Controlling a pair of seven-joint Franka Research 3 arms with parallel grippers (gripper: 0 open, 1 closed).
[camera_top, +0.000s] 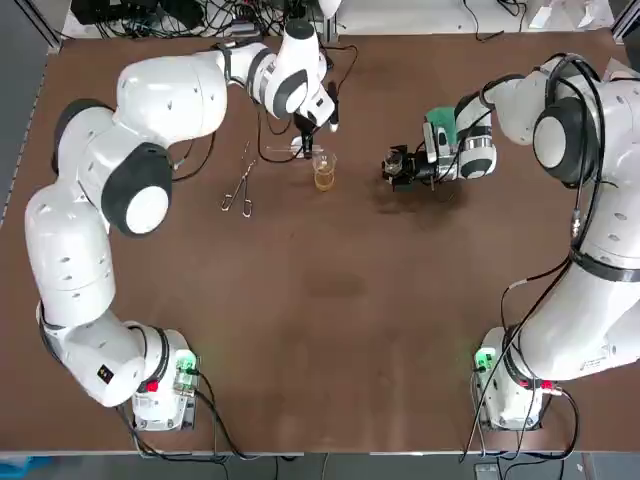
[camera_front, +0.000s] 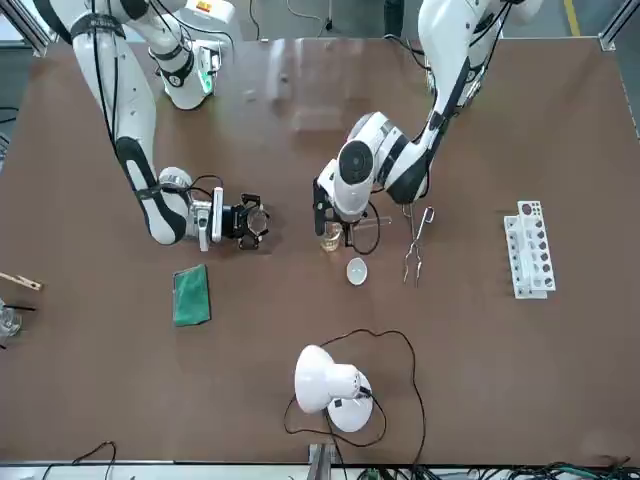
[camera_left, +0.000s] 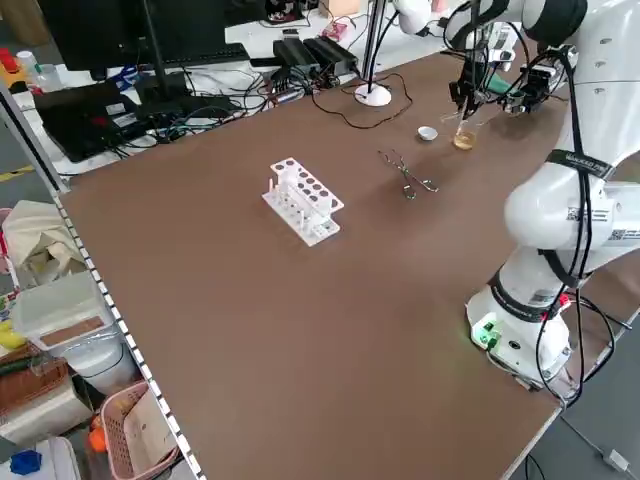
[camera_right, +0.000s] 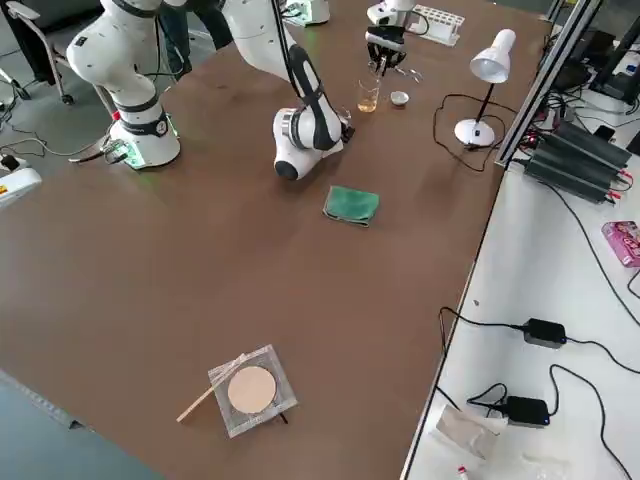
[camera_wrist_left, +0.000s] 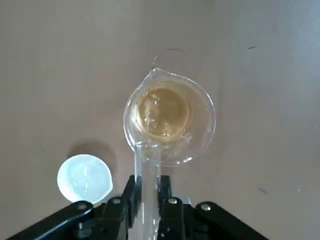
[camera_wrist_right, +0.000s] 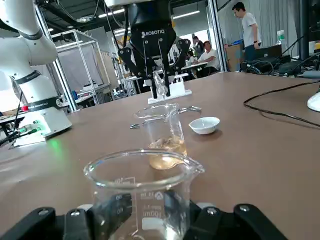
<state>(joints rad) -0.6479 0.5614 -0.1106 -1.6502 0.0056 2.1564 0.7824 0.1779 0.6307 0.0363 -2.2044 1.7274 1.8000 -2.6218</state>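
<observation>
The wide brown table (camera_top: 330, 330) carries everything. The white desk lamp (camera_front: 330, 385) stands near its far edge, opposite the robot. The white plastic test-tube rack (camera_left: 303, 198) stands well out on the robot's left, apart from the work. On the robot's far right lies the square wire gauze with a round pale centre (camera_right: 250, 390), a thin wooden stick touching it. The flat green cloth (camera_front: 190, 295) lies on the far side of the right arm's wrist. The metal tongs (camera_top: 240, 185) lie flat near the left arm's wrist.

The right gripper (camera_top: 408, 166) lies low over the middle of the table. Its fingers are closed around a clear glass beaker (camera_wrist_right: 142, 190) with printed markings, held upright. It points towards the other vessel.

Just to that one's left stands the small glass beaker (camera_wrist_left: 167, 117), upright on the table with amber liquid in its bottom. The left gripper (camera_top: 303, 128) hovers above it, pointing down. Its claw is pinched narrow on a thin glass test tube (camera_wrist_left: 147, 170). The tube's open end reaches over the spouted rim, but whether it touches cannot be told.

The small round white dish (camera_wrist_left: 84, 178) sits on the table just beside the amber-filled beaker, on its far side.
</observation>
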